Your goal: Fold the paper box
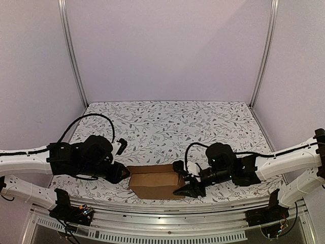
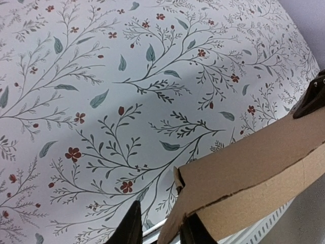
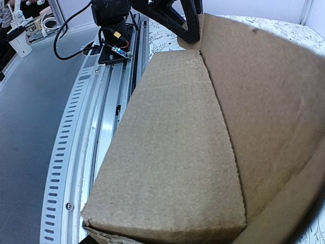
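Floral table (image 1: 167, 122), brown paper box (image 1: 155, 184) at its near edge.
Left gripper (image 2: 162, 216) straddles the end flap, part-spread, not yet pinching; right gripper (image 1: 189, 190) sits at the other end (grip unclear). Cardboard looks light, stiff, crease-prone: hold flaps near folds.

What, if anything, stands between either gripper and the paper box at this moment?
Nothing visible does. The left gripper is at the left end of the paper box, with a flap edge between its jaws. The right gripper sits at the right end. Only the floral table cover lies around them.
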